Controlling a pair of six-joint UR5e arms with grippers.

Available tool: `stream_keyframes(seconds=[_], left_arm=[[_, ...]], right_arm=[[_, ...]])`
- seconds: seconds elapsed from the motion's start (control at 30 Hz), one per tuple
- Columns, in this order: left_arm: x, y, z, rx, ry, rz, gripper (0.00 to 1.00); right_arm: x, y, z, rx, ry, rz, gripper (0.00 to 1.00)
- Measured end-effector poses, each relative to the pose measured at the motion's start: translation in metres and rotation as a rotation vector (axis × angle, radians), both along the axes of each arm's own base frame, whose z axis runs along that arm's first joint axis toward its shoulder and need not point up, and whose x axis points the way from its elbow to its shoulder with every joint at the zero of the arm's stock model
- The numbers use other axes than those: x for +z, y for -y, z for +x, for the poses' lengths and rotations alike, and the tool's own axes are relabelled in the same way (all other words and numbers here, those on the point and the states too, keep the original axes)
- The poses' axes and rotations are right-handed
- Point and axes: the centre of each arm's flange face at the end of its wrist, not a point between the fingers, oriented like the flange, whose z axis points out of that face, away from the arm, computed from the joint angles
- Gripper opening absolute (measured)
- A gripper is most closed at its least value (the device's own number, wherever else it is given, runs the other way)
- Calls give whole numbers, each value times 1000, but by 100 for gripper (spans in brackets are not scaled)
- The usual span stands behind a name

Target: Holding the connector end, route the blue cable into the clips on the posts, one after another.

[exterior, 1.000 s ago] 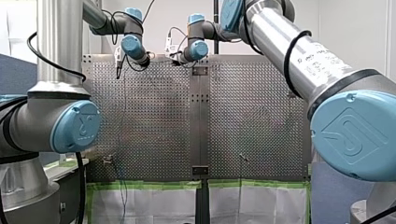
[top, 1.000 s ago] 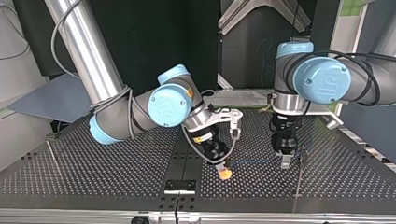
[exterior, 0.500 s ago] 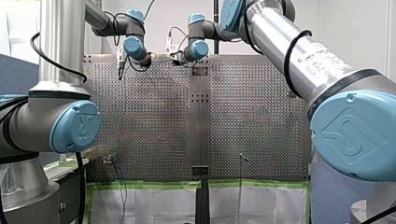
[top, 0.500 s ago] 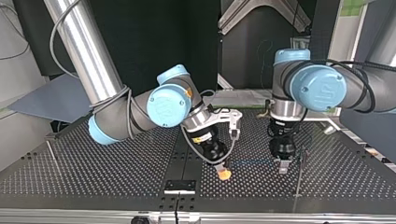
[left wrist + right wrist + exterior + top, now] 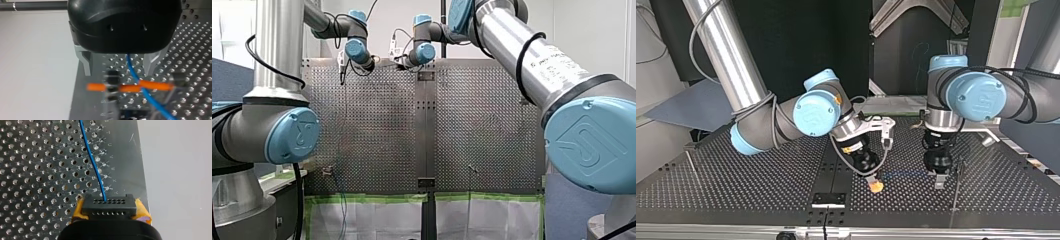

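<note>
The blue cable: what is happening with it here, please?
My right gripper is shut on the black connector at the end of the blue cable, low over the perforated table. The cable runs across to my left gripper, whose metal fingers stand open on either side of it. How far the routing has got cannot be seen.

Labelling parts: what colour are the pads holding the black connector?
Orange-yellow pads on the connector, best in the right wrist view.
</note>
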Motion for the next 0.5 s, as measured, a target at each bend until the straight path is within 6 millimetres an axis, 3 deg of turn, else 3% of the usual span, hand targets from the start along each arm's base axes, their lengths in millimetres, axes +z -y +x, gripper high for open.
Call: stream_keyframes(seconds=[0.43, 0.47, 0.5], left_arm=[[-8, 2, 5, 1, -10, 0, 94], [-8, 2, 5, 1, -10, 0, 62], [-8, 2, 5, 1, -10, -1, 62]], right_arm=[[-2, 1, 0, 0, -4, 2, 0], [-3, 1, 0, 0, -5, 2, 0], [-3, 1, 1, 0, -5, 3, 0]])
